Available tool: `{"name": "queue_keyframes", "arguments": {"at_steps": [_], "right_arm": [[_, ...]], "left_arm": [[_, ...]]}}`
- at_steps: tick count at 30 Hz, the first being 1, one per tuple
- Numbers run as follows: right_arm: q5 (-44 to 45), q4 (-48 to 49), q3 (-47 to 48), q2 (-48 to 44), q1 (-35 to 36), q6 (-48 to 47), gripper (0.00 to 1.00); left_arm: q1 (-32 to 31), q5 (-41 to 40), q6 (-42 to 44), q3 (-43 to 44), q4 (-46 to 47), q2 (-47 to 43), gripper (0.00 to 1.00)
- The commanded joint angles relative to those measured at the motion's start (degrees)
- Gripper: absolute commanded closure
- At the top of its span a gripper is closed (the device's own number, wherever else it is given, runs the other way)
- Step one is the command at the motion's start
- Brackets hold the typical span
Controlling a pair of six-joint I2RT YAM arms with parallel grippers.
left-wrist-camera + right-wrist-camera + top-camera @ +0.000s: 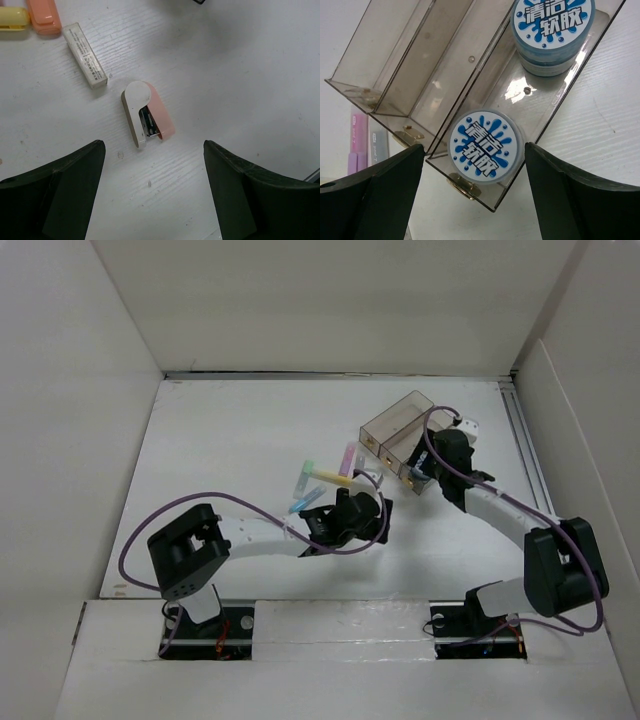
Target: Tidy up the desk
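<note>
The white desk (230, 450) bears scattered stationery. My left gripper (372, 510) is open and empty, low over the desk (240, 75); in the left wrist view (153, 162) a small pink and white stapler (146, 114) lies just ahead of its fingertips, untouched. My right gripper (426, 470) is open over the near end of a clear three-compartment tray (398, 428). In the right wrist view (474, 167) its fingers flank a round tin with a blue and white label (486, 146), which sits in the tray's right compartment. A second such tin (552, 30) sits further along it.
A white oblong box (85, 55), a yellow marker (12, 19) and a pink one (44, 15) lie beyond the stapler. Several coloured markers (330, 475) lie left of the tray. The tray's other two compartments (405, 65) hold nothing. White wall panels (80, 440) enclose the desk.
</note>
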Motion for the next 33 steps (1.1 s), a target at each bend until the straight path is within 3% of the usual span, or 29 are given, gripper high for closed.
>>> {"name": "queue_keyframes", "arguments": {"at_steps": [1,7,10,11,13,14,15,18,21,22,24,25,26,28,33], "right_arm": [[1.3,2.9,0.4,-2.6,0.7,0.7,0.13],[1.6,2.4,0.2,-8.7,2.5,0.6,0.07],[1.9,3.1,-0.7,-15.4,5.4,0.6,0.15],[1.7,3.7,-2.0,-17.8,7.3,0.5,0.43],[-0.5,6.6,-3.8,-21.9,9.1,0.0,0.73],[-1.6,7.7,-4.8,-25.9,11.0,-0.1,0.95],[-2.9,9.3,-6.5,-27.5,12.0,-0.1,1.00],[-3.6,12.5,-10.0,-32.6,16.0,0.7,1.00],[-1.3,15.3,-12.2,-34.7,18.3,1.0,0.98],[-0.4,15.9,-13.4,-34.7,18.9,1.7,0.92],[1.2,17.3,-15.0,-33.8,19.6,2.3,0.57],[1.2,17.4,-15.3,-33.8,19.6,2.7,0.56],[1.5,17.6,-15.6,-33.4,19.6,2.8,0.40],[-0.5,17.1,-15.1,-32.3,18.9,3.6,0.30],[-0.5,17.2,-16.3,-34.8,18.4,5.0,0.29]], "left_arm": [[-0.3,-1.4,0.5,3.1,-0.5,0.8,0.25],[-0.3,-4.5,1.0,3.3,-1.8,0.0,0.28],[-0.3,-8.4,0.8,3.0,-2.3,-1.6,0.33],[-0.3,-8.9,0.8,3.0,-2.4,-1.9,0.36],[0.3,-10.1,0.6,3.0,-3.3,-3.2,0.40],[0.3,-10.5,0.7,2.7,-3.4,-3.8,0.42],[1.0,-10.7,0.8,2.2,-3.4,-4.2,0.47],[4.2,-8.3,0.1,0.9,-3.3,-5.6,0.57],[5.6,-4.5,1.1,1.3,-2.3,-5.8,0.58],[5.6,-3.0,1.3,1.9,-2.6,-4.6,0.58],[4.9,-1.0,2.2,6.1,-4.4,-1.7,0.52],[4.9,-1.3,2.2,6.1,-5.2,-0.4,0.52],[4.3,-1.8,2.4,7.2,-5.9,0.5,0.48],[2.4,-1.3,2.8,10.3,-7.3,4.0,0.44],[2.4,0.8,1.7,11.1,-6.8,6.8,0.42]]}}
